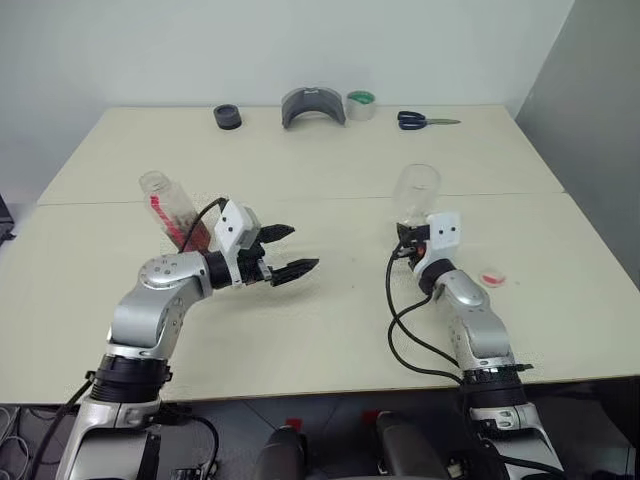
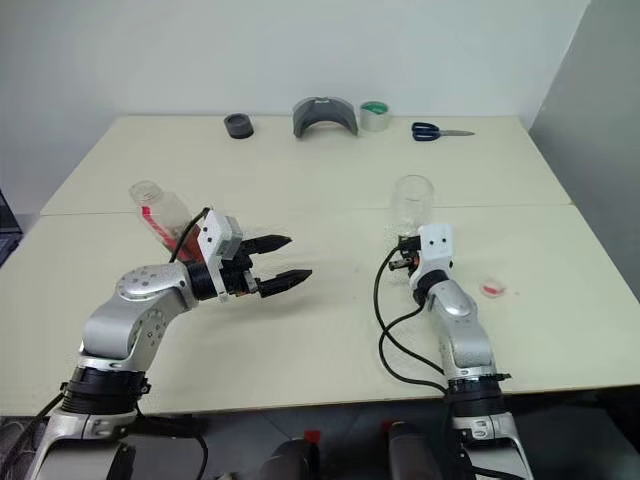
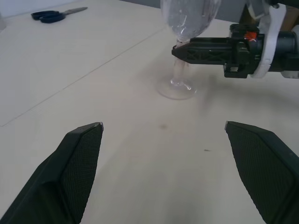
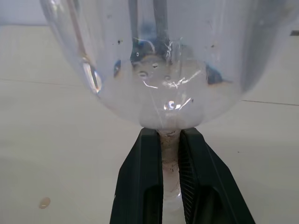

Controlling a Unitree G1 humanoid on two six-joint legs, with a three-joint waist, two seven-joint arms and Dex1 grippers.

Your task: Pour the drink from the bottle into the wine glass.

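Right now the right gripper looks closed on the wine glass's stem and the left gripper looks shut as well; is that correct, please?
Not quite: the left gripper is open, its fingers spread wide apart in the left wrist view. The rest holds: the right gripper is closed on the stem of the wine glass.

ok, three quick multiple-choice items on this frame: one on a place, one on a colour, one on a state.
1. Where does the small red cap lie?
A) on the table, just right of the right arm
B) beside the left arm
C) at the far edge

2. What colour are the scissors' handles?
A) red
B) blue
C) yellow

3. What is the right gripper doing?
A) open in the air
B) shut on the wine glass stem
C) shut on nothing

Key: 1 A, the cap sits on the tabletop next to that forearm. 2 B, dark blue loops. 3 B, the wrist view shows both fingers clamping the stem.
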